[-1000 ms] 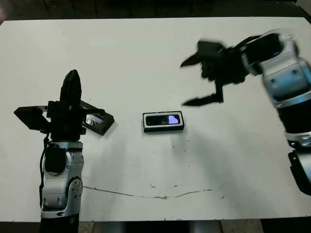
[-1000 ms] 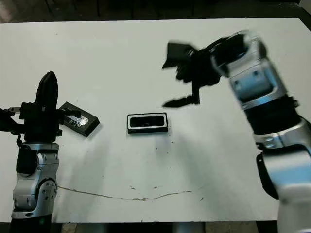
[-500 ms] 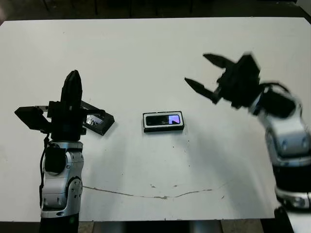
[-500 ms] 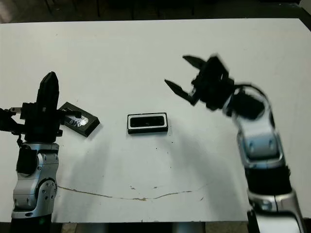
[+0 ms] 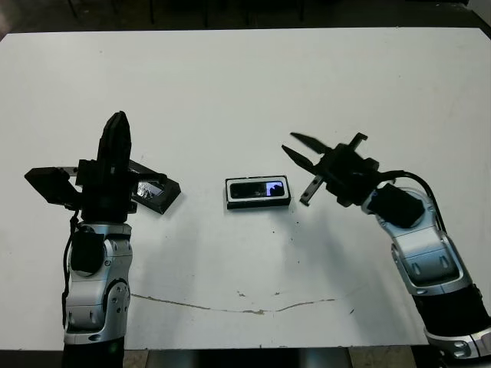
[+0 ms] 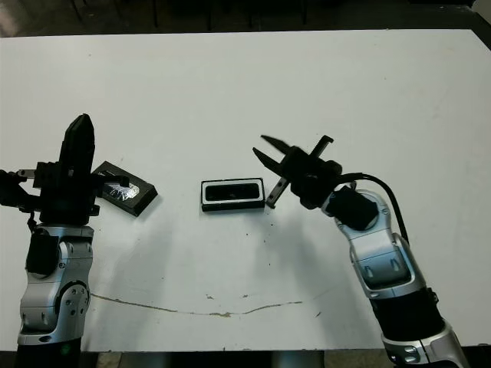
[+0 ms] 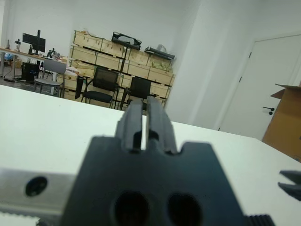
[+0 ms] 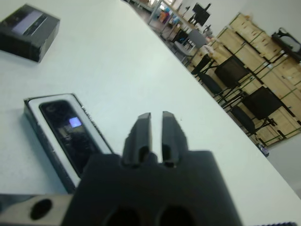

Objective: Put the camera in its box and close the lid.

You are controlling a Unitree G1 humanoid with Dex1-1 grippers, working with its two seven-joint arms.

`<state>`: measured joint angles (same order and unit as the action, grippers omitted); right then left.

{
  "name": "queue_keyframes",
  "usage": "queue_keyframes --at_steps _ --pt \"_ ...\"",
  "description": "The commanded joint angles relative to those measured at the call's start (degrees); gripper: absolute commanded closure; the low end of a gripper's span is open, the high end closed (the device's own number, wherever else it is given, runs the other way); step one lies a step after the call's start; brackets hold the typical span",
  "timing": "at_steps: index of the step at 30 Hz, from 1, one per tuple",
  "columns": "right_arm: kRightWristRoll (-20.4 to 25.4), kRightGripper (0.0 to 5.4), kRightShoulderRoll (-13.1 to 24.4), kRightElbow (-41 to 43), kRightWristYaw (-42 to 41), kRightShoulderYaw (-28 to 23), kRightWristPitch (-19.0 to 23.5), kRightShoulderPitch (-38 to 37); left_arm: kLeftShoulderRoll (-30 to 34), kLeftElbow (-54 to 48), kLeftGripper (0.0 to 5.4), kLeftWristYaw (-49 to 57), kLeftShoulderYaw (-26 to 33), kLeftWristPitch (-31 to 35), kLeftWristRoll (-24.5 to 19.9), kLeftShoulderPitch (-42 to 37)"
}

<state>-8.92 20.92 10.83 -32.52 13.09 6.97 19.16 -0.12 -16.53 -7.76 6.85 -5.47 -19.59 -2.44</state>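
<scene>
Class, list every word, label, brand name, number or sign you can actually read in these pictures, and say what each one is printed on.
None can be read.
Camera in the box: glossy face shows only a blue-purple reflection, no lettering.
Lid: shiny strip, no legible print.
Stacked crates behind the table, left wrist view: any markings too small and blurred.
Table and both arms: no text visible.

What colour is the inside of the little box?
White inside, black outside; the box shows best in the right wrist view.
</scene>
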Motion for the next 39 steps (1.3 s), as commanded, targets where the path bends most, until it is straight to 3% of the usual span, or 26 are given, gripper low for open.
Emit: queue_keyframes --at_steps 1,12,16,28,33,36,39 --pt "-0.68 5.39 0.76 -1.51 -1.04 1.56 1.65 -0.25 0.39 0.21 5.40 0.30 0.01 0.69 0.83 1.29" --pt "-2.59 5.39 1.96 -2.22 -3.65 6.32 4.64 -2.00 0.07 0.05 5.40 0.41 0.05 0.68 0.69 1.41" --pt "-4.16 5.39 3.52 -2.27 -4.56 7.70 3.43 -2.77 0.14 0.14 5.40 0.31 0.14 0.63 0.55 1.43" --pt "-5.35 5.39 6.05 -0.12 -6.68 8.69 6.44 -4.81 0.24 -0.16 5.40 0.46 0.19 1.04 0.41 1.44" --pt "-2.98 5.39 3.04 -0.13 -1.87 4.72 5.72 -6.25 0.69 -0.26 5.40 0.40 0.33 1.10 0.76 1.14" --pt "1.22 5.39 -0.77 -0.46 2.69 0.15 3.53 -7.18 1.52 -0.66 5.40 0.24 0.56 1.54 1.01 0.40" --pt "6.79 5.39 -4.01 1.56 5.63 -5.22 5.07 -6.84 3.49 -1.17 5.40 0.13 0.72 1.42 3.18 -1.68"
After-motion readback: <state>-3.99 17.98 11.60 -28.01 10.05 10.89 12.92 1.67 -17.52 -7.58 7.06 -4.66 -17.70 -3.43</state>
